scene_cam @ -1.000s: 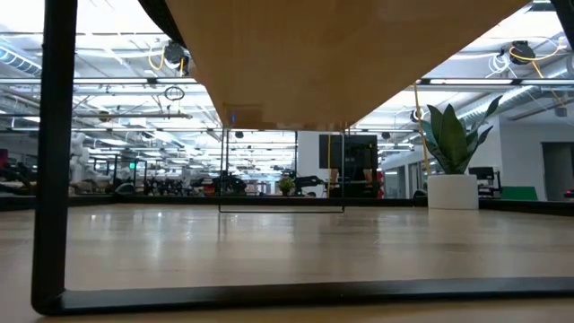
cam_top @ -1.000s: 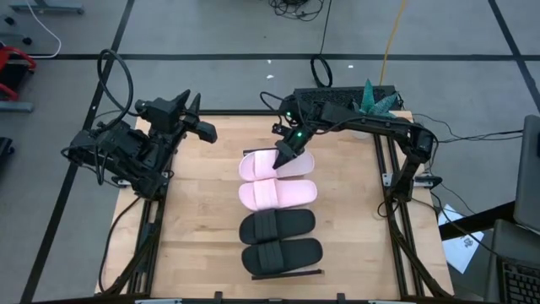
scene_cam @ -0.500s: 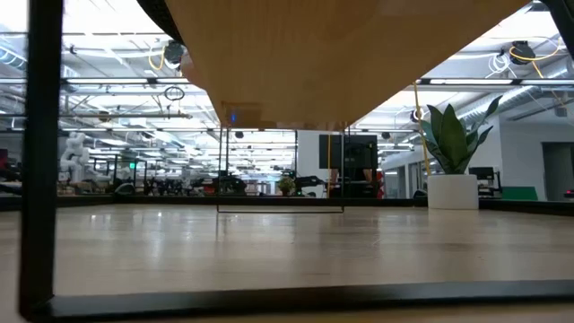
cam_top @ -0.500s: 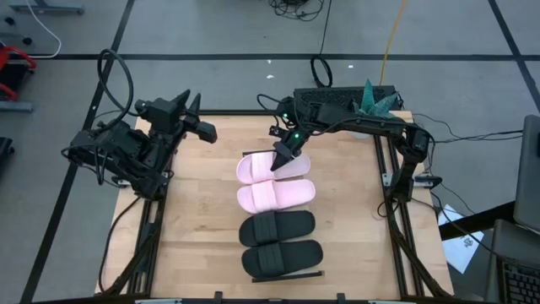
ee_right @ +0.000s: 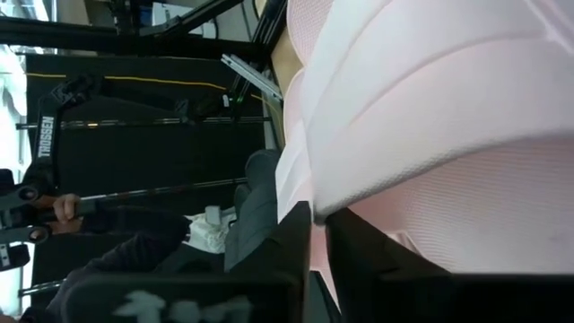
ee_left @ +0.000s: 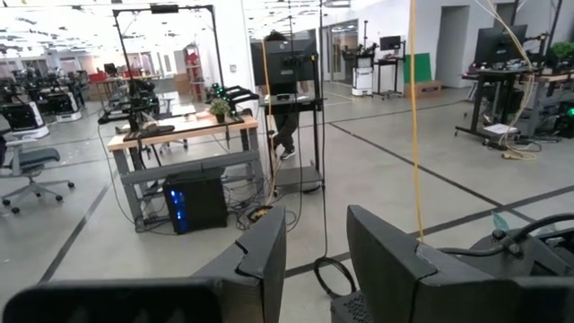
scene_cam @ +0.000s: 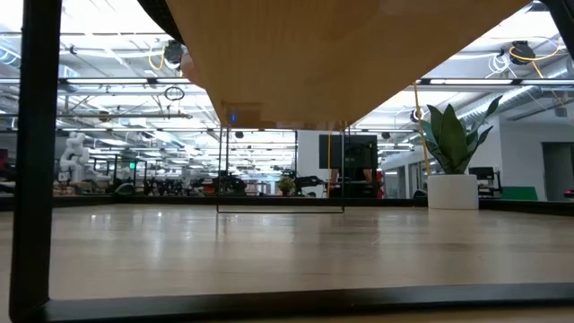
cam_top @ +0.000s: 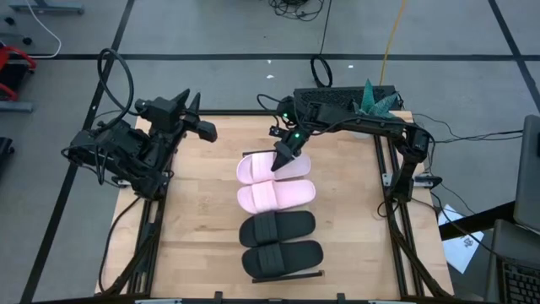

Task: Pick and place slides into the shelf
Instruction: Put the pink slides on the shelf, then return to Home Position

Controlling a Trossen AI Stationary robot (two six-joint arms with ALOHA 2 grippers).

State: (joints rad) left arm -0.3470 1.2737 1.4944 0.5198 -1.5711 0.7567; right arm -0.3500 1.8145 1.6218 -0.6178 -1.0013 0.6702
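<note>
Four slides lie side by side in a row down the table's middle on the light-wood shelf (cam_top: 287, 274): a pale pink pair (cam_top: 277, 195) at the far end and a black pair (cam_top: 281, 256) at the near end. My right gripper (cam_top: 283, 157) is starting to open at the farthest pink slide (cam_top: 257, 168). My left gripper (cam_top: 202, 128) hangs open above the table's far left corner, touching nothing. In the low view the shelf's plank underside (scene_cam: 341, 54) and its dark frame leg (scene_cam: 36, 152) show. My right gripper has the wide strap (ee_right: 377, 161) of the farthest pink slide between its two fingers (ee_right: 291, 247), at the strap's edge. It reaches in slanting down from the table's far right. The slide's sole rests flat on the shelf.
A dark box and a green plant (cam_top: 371, 97) sit just beyond the table's far right edge. Bare tabletop (cam_top: 202, 219) lies to the left and right of the slide row. Metal frame rails (cam_top: 392, 219) run along both table sides.
My right gripper has moved slightly toward the table's left, starting to open at the strap, and the farthest pink slide has shifted left with it. In the low view the shelf's dark frame leg has slid sideways.
</note>
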